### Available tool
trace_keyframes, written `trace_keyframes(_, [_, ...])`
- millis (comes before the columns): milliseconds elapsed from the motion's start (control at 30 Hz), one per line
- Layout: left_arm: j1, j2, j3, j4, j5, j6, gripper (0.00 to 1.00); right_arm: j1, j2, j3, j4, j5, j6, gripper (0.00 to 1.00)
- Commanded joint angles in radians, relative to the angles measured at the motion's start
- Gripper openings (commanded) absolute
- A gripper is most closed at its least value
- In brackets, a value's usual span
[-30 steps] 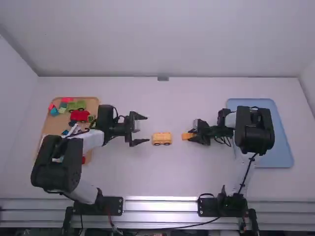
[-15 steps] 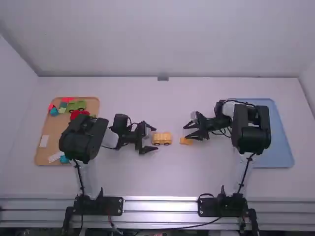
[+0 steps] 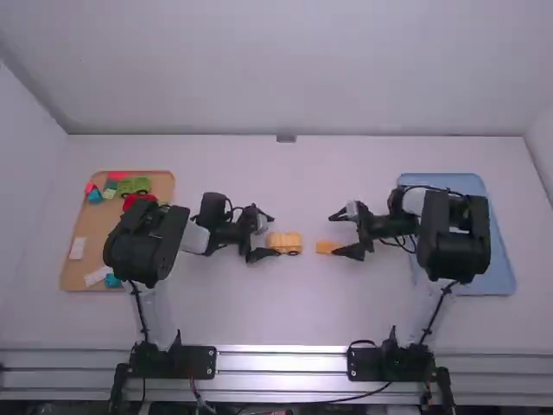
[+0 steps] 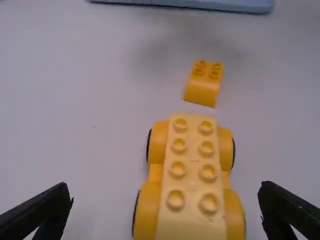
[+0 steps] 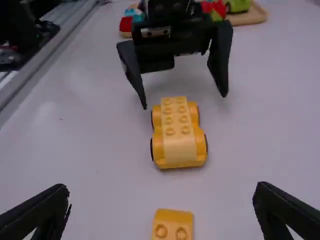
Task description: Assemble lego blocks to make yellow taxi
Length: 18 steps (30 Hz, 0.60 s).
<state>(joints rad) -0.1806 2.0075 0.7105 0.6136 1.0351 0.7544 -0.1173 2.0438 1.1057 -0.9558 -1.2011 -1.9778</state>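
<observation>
Centre the left hand, fingers spread, on the yellow wheeled car base and close evenly to brace; pinch the small yellow studded block squarely with the wide-open right hand. Find the base upright on the white surface, beside the left fingertips, the block beside the right.

Wheeled car, small block: smooth plastic. Tabletop: matt. Rail: shiny metal.

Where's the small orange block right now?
In the high view, the small orange block sits on the table between the yellow car and the right gripper, just right of the car.
</observation>
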Motion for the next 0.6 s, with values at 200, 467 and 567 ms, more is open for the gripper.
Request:
trace_keyframes(200, [0.000,0.005,0.011,-0.004,0.055,-0.006,0.99,-0.045,-0.262,-0.315,0.542,0.044,0.503,0.99])
trace_keyframes(467, [0.006,0.005,0.010,-0.003,-0.027,-0.006,0.99,0.022,-0.233,-0.538,1.176,0.104,0.976,0.99])
trace_keyframes(567, [0.001,0.005,0.015,-0.006,-0.023,-0.007,0.99,0.031,-0.203,-0.541,1.181,0.103,0.949,0.99])
